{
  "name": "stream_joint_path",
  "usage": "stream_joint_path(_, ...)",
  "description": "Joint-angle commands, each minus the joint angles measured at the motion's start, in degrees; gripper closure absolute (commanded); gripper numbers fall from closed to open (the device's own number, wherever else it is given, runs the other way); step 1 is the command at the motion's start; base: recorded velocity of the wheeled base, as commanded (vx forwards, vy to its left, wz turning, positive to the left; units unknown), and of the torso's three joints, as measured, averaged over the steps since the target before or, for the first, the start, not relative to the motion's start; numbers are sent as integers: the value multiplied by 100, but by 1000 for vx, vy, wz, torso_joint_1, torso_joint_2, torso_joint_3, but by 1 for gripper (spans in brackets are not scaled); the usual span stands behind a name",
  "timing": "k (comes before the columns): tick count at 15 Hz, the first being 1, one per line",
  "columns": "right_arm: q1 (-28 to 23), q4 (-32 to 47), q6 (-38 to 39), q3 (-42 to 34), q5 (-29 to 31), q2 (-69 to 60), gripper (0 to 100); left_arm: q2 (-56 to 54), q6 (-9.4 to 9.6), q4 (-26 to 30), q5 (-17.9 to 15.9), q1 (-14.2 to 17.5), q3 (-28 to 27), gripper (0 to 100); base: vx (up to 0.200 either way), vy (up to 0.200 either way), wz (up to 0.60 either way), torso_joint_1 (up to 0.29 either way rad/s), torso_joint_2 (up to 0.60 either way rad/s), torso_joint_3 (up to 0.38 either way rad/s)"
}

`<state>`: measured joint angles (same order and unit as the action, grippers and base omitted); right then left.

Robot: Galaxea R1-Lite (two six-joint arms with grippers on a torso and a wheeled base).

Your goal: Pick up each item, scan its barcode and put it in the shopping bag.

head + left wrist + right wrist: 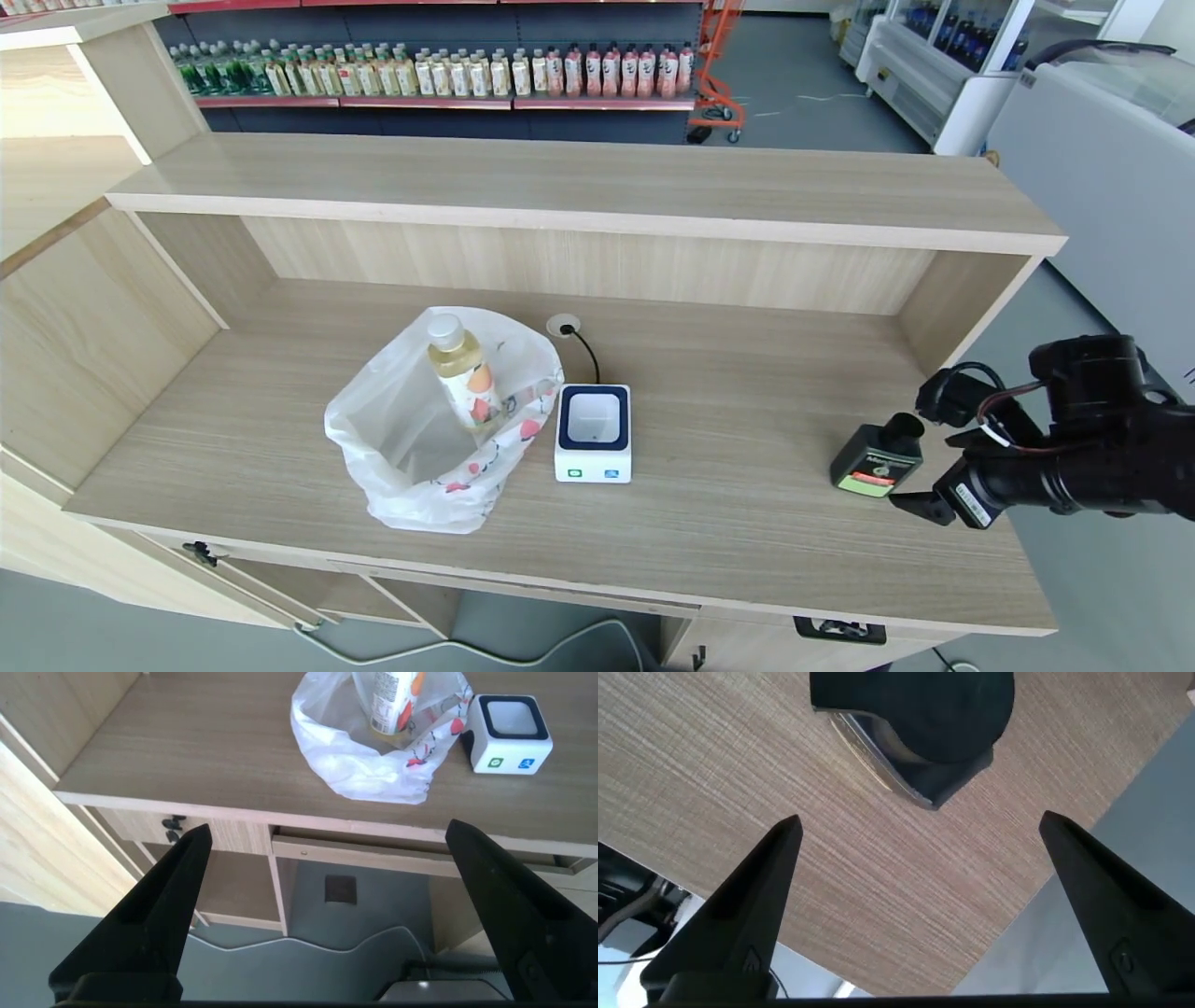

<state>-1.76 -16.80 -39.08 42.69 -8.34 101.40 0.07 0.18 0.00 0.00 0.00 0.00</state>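
Jaws spread wide, the right gripper (920, 831) sits by the dark bottle (876, 459) on the table (747, 373). Next job, I think: pinch it and lift it to the scanner (594, 432).

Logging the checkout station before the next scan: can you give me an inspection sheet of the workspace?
Surface: wooden counter, no spills seen.
Job's things: shopping bag holds a leaning drink bottle; scanner beside the bag; dark bottle at the counter's right end.
Clutter: nothing seen.
Grippers: left gripper, jaws open, empty, off the counter's front edge; right gripper, jaws open, dark bottle just ahead, not gripped.
Cables: black cable from scanner to a counter hole.
Surroundings: drinks shelf, freezers.
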Motion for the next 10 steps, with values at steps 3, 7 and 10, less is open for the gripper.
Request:
stream_joint_path(3,255,-526,6,125,-186,512,0,1,-1,-9,0,0,0,0,0,0,0,0,0,0)
stream_joint_path(7,272,-684,-3,284,-361,881,0,1,-1,-9,0,0,0,0,0,0,0,0,0,0)
stream_joint_path(10,272,-693,-12,468,-634,1092,0,1,-1,0,0,-9,0,0,0,0,0,0,0,0)
